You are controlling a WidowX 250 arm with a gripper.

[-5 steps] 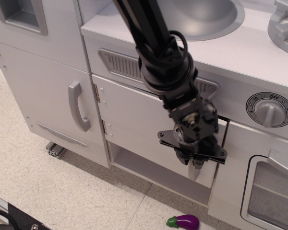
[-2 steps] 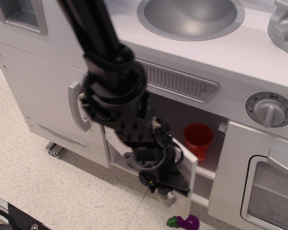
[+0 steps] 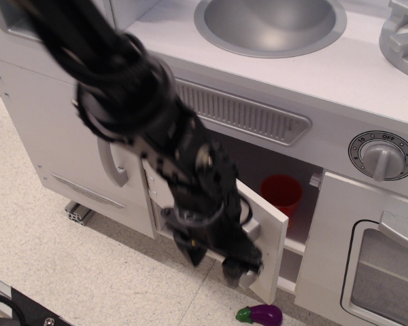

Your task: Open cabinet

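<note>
The cabinet door, flat and pale grey, stands swung out towards me, hinged on its left side. Its small grey loop handle shows near the door's lower front corner. My gripper hangs in front of the door, blurred by motion. Its two dark fingertips stand apart, and the handle lies just right of the right-hand tip, not between them. Inside the open compartment a red cup stands on the shelf. My black arm hides the door's hinges and the left part of the opening.
The taller door with a long bar handle is to the left. The oven door and a dial are to the right, the sink is on top. A toy eggplant lies on the floor below the door.
The cabinet door went from shut to swung wide open, showing the red cup. My arm swept left and down with it, and the fingertips now stand apart beside the handle.
</note>
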